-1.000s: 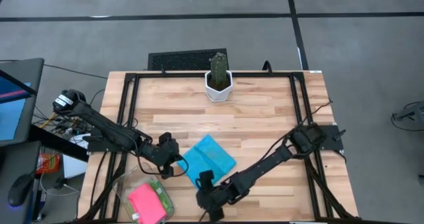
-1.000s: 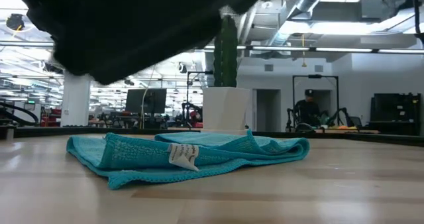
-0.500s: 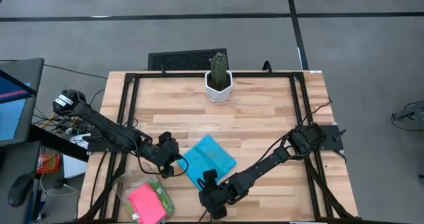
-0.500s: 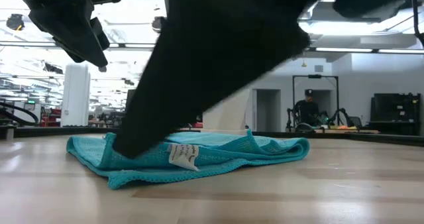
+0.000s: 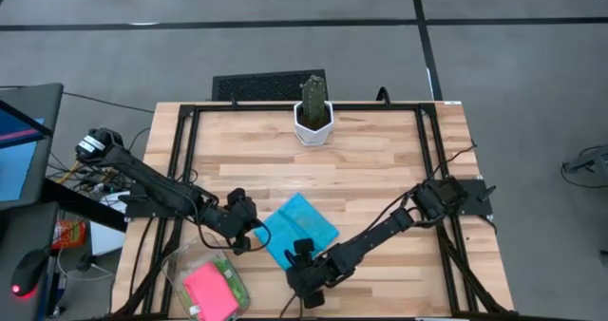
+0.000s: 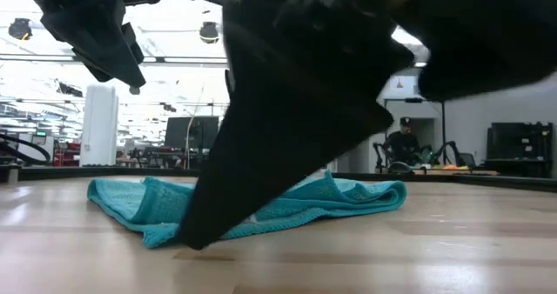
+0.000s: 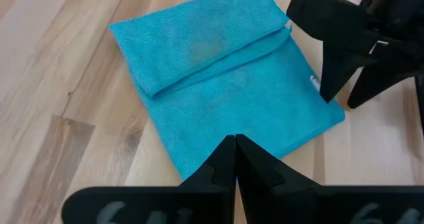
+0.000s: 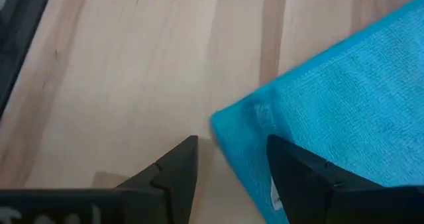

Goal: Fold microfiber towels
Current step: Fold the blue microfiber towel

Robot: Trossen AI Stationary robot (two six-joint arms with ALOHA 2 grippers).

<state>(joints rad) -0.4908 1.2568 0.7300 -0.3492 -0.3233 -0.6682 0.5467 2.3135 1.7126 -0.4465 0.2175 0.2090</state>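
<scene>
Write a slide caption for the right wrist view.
Right gripper open, fingers straddling the corner of the folded blue towel on the wooden table.

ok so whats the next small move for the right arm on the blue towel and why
Probably ease the right gripper down a little onto the near corner of the blue towel and close. Its jaws stand open, straddling that corner in the right wrist view, nothing held yet. The towel lies folded over on the table. The left gripper waits shut at the towel's other edge.
</scene>
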